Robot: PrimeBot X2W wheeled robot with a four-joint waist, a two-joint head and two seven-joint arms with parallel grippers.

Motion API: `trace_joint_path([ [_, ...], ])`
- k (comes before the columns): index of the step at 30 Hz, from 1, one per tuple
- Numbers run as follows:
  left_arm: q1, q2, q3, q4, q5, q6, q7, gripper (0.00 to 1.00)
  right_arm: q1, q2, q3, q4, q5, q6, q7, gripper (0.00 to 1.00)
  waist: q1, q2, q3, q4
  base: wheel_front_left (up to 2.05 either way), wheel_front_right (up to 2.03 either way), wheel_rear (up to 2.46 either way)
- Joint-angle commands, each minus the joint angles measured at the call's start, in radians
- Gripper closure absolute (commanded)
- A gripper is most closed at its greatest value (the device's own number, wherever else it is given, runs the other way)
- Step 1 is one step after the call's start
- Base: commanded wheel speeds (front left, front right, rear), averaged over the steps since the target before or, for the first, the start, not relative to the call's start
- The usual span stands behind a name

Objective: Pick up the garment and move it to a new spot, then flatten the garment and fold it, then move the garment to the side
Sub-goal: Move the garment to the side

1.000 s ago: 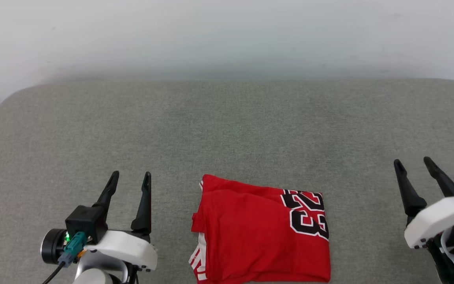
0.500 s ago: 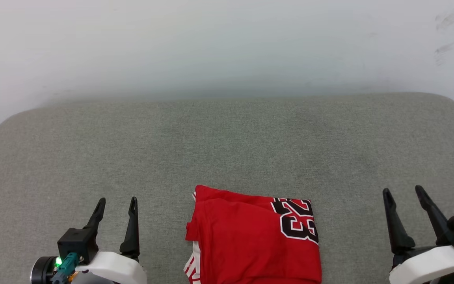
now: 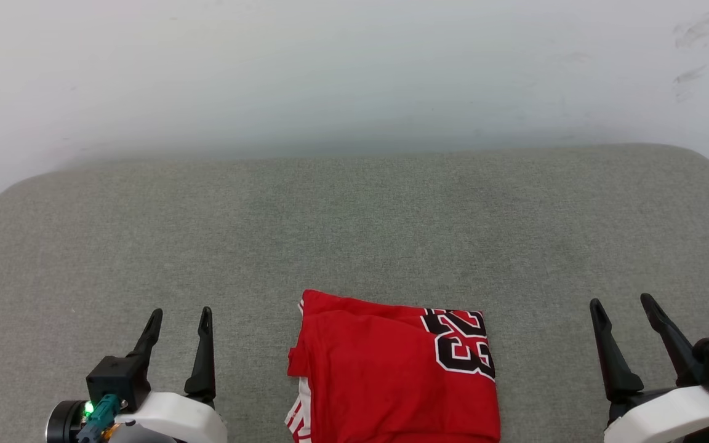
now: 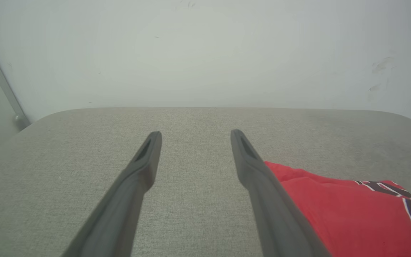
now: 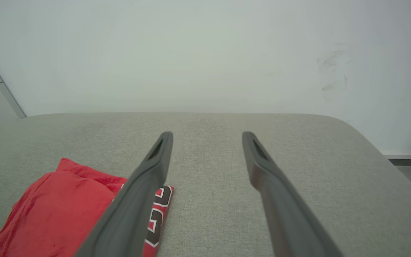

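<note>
The left claw (image 3: 181,312) and right claw (image 3: 620,300) gape empty, the folded shirt (image 3: 385,375) between them; best pinch both side edges together so the folds hold.

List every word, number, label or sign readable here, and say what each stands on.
"23": black digits edged in white, on the red garment, sideways in the head view and running up to the folded edge.
Nothing else can be read; the marks on the wall are scuffs, not writing.
</note>
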Motion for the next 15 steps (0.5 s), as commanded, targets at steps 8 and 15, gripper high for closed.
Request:
trace_joint_path([
  [8, -0.003, -0.012, 0.015, -0.005, 0.010, -0.003, -0.007, 0.00, 0.019, 0.013, -0.037, 0.045, 0.074, 0.000, 0.088, 0.00, 0.0001, -0.0001, 0.005, 0.009, 0.00, 0.00, 0.00],
  [15, -0.016, -0.024, 0.039, -0.019, 0.024, -0.007, -0.006, 0.00, -0.063, -0.032, -0.134, 0.280, 0.331, 0.000, 0.317, 0.00, 0.0001, -0.0001, 0.023, 0.033, 0.00, 0.00, 0.00],
])
